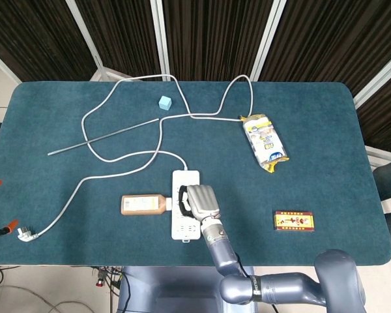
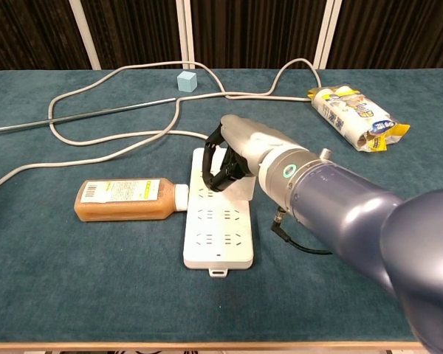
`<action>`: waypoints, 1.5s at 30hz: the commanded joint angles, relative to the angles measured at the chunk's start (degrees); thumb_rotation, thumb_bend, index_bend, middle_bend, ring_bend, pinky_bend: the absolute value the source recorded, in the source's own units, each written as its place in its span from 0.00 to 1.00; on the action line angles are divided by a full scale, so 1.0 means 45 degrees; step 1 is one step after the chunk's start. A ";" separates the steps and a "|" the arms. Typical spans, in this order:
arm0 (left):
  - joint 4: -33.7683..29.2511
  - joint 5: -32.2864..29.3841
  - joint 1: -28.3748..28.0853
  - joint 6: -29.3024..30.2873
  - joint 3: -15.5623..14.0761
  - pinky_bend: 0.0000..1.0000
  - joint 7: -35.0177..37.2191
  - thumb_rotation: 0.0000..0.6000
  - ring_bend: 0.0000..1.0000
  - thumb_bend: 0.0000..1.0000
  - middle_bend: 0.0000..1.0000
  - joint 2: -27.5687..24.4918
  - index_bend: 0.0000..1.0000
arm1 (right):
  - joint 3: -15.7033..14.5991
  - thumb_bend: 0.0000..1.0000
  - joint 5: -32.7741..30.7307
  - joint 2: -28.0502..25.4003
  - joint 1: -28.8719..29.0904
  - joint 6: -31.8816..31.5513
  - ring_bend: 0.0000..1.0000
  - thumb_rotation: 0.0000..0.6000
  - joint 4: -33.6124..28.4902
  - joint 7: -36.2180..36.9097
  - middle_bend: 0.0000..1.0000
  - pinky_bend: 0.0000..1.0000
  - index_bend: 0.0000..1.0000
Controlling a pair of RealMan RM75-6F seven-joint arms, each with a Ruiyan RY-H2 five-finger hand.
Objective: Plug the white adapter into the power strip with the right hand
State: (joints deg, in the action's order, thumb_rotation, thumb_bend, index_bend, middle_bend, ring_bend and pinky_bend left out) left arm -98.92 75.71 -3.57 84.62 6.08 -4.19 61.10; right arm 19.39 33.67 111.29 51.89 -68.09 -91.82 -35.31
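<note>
Your right hand (image 2: 240,147) is curled over the power strip's (image 2: 220,225) far end, whose long axis runs away from you; grasp unclear, the white adapter hidden beneath it.

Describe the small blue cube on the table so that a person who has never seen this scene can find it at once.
Start from the white power strip near the front middle of the teal table and follow its white cable toward the far edge. Inside the cable's far loops sits the small light blue cube, just beyond the thin metal rod. It is the only blue, block-shaped thing there.
</note>
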 commanded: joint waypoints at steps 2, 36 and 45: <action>-0.0002 -0.0003 0.0000 0.0014 0.0000 0.00 -0.0045 1.00 0.00 0.09 0.00 0.0018 0.20 | 0.0434 0.79 0.0232 -0.0459 -0.0032 -0.0395 0.95 1.00 -0.0684 -0.0148 0.89 1.00 1.00; -0.0139 0.0473 0.0118 0.0566 -0.0168 0.00 -0.0891 1.00 0.00 0.09 0.00 0.0479 0.18 | -0.0971 0.41 1.2246 -1.0453 -0.8026 -0.0329 0.08 1.00 -0.1643 0.7868 0.04 0.30 0.08; 0.0134 0.0925 0.0131 0.0781 -0.0211 0.00 -0.0640 1.00 0.00 0.09 0.00 0.0633 0.14 | -0.3116 0.41 1.4127 -0.9448 -0.9933 -0.3263 0.08 1.00 0.0515 0.6798 0.04 0.30 0.08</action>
State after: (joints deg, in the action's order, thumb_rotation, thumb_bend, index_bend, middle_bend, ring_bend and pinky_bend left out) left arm -98.51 79.67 -3.02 87.96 5.16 -7.25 63.85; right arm 8.29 94.74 67.74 9.89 -80.12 -92.44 -3.63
